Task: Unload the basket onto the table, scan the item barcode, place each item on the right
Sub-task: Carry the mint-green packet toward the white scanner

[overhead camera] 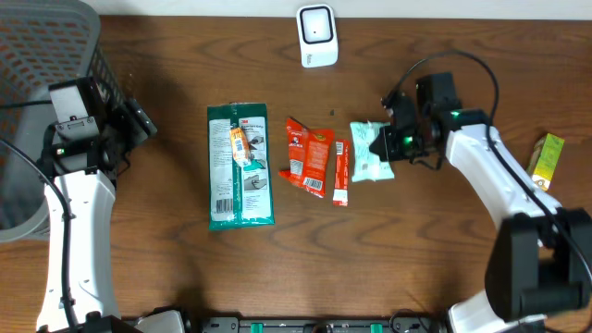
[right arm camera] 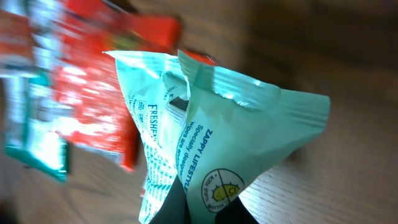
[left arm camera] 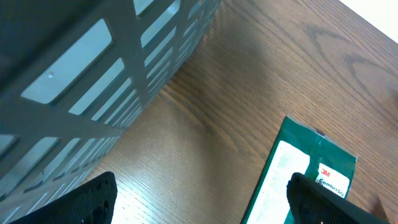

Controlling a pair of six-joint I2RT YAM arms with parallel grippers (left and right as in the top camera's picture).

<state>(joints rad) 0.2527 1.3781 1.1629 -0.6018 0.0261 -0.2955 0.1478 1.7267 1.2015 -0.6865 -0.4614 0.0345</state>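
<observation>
As the right tool [overhead camera: 392, 141] pinches the mint-green plastic wipes packet [overhead camera: 368, 152], lifting is the step in hand.
Overhead: the packet juts ahead of that tool over the brown wooden table [overhead camera: 166, 277]; the white box-shaped scanner [overhead camera: 317, 35] sits well aside. Left wrist: the left tool [left arm camera: 202, 190] is spread, empty. Right wrist: the packet crumples in the grip. Next, likely: present its printed side to the scanner.

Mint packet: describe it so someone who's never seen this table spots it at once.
On the wooden table, find the row of packets in the middle. The mint packet is at its right end, pinched by the right tool. It is pale mint; the packets beside it are red.
</observation>
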